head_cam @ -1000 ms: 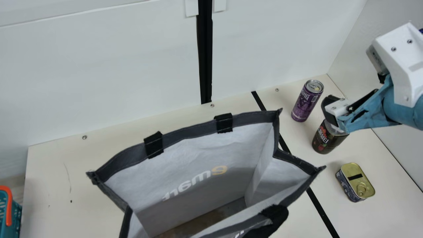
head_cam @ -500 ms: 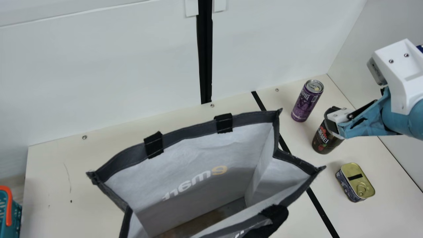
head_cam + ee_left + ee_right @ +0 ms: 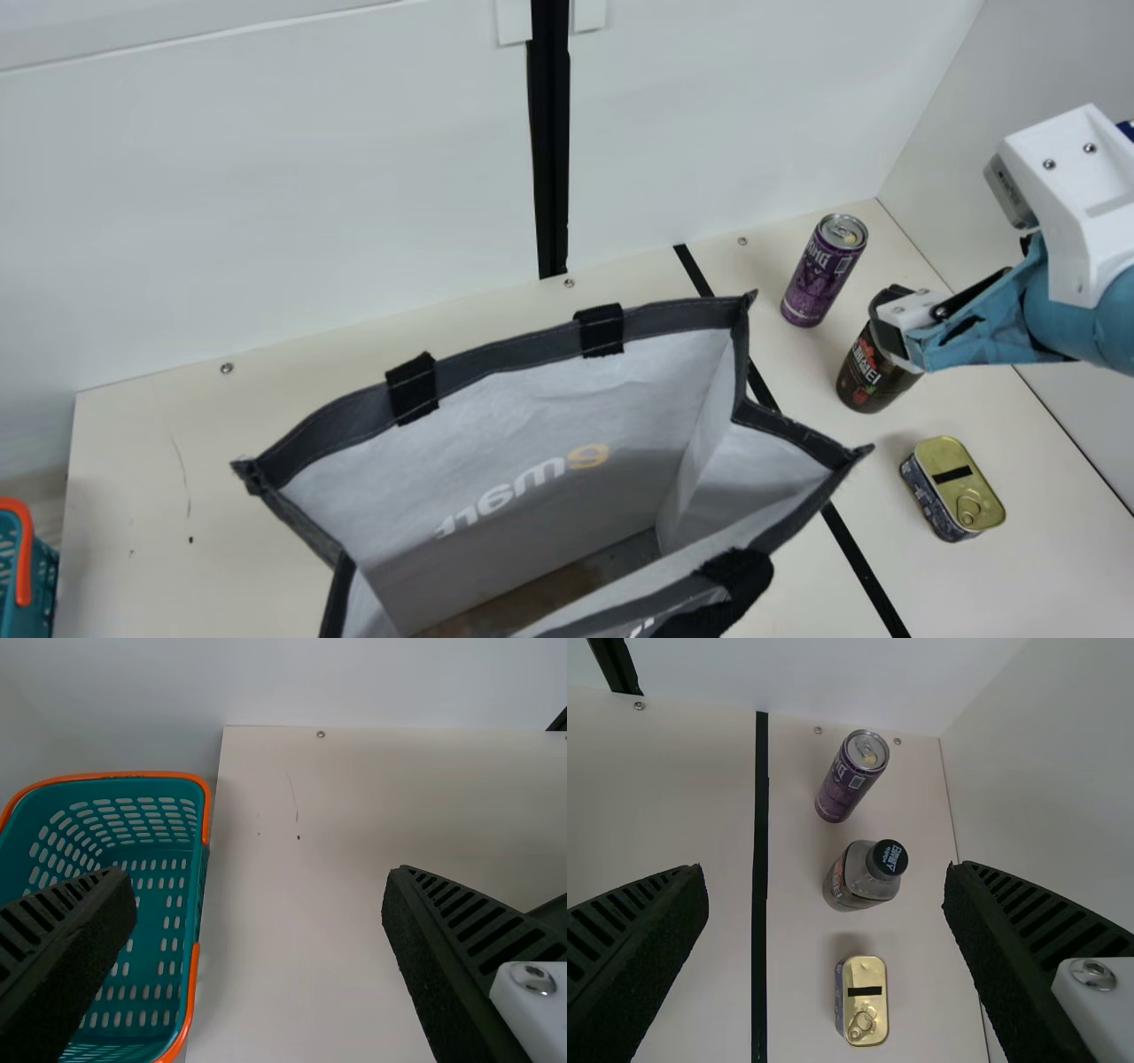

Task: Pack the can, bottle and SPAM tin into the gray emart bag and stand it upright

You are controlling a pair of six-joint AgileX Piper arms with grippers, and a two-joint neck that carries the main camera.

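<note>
Gray emart bag (image 3: 523, 399): stood upright on the cream surface (image 3: 151, 505); mouth spread open, facing up
Left end effector (image 3: 260, 877): set wide; positioned over the surface's left part
Basket (image 3: 44, 576): teal with orange rim; placed beside the surface's left edge
SPAM tin (image 3: 952, 487): laid flat to the right of the bag; pull-tab lid turned up
Bottle (image 3: 873, 377): stood upright between tin and can; dark cap fitted
Right end effector (image 3: 890, 319): set wide; positioned above the bottle
Can (image 3: 819, 275): purple; stood upright beyond the bottle
</note>
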